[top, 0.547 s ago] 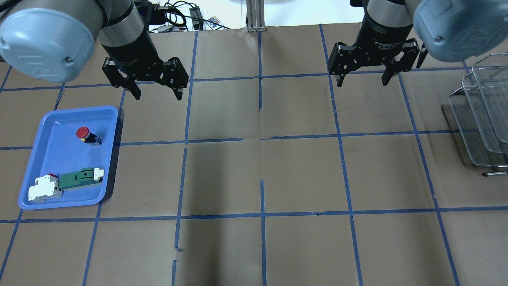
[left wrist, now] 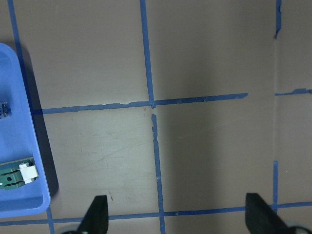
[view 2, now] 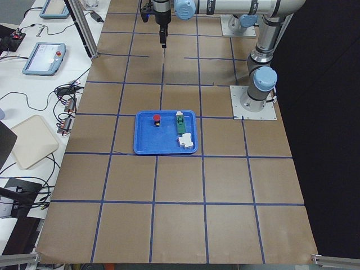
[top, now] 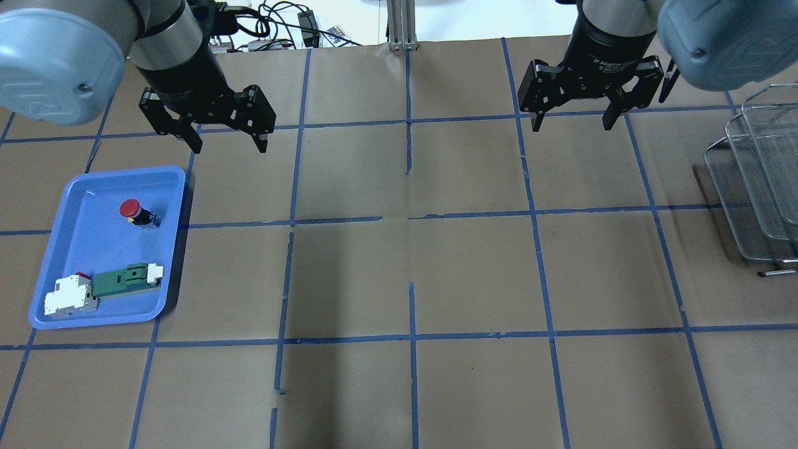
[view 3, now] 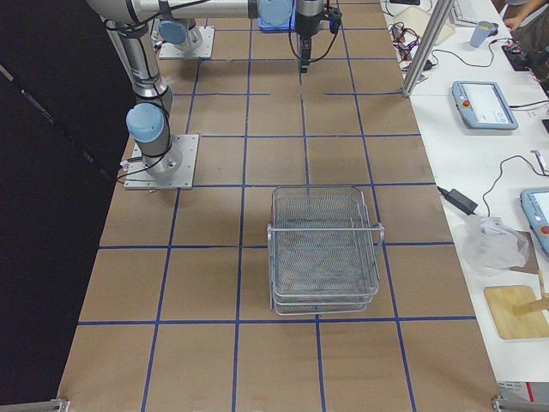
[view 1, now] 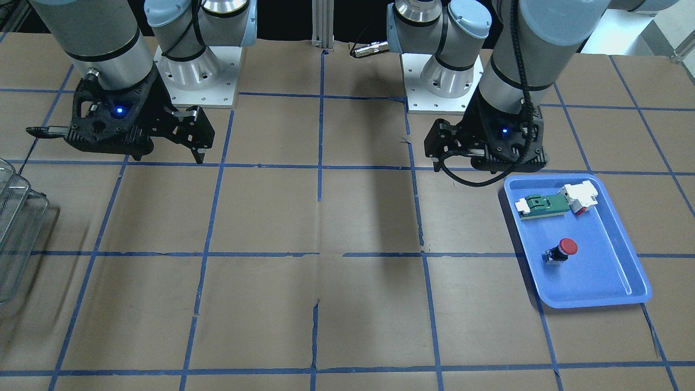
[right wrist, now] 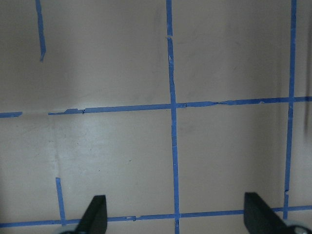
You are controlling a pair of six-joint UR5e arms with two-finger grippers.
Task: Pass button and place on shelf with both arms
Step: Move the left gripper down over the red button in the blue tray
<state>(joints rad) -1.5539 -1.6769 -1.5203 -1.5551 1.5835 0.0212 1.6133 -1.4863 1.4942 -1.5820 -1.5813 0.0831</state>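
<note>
The button [top: 131, 209], with a red cap and black body, stands upright in the blue tray [top: 93, 249] at the table's left; it also shows in the front-facing view [view 1: 564, 248] and the exterior left view [view 2: 157, 118]. My left gripper [top: 230, 146] is open and empty, above the table behind and to the right of the tray, apart from the button. In the left wrist view [left wrist: 178, 217] its jaws stand wide over bare paper. My right gripper [top: 572, 125] is open and empty at the far right, left of the wire-mesh shelf [top: 754, 181].
A green-and-white flat part [top: 124, 280] and a white-and-red block [top: 68, 294] lie at the tray's near end. The tray's edge [left wrist: 14, 195] shows in the left wrist view. The shelf [view 3: 324, 249] stands at the table's right end. Blue tape lines grid the brown paper.
My left gripper has moved left and a little back, closer to the tray's far corner. My right gripper has shifted slightly back. Both stay open. The button has not moved.
</note>
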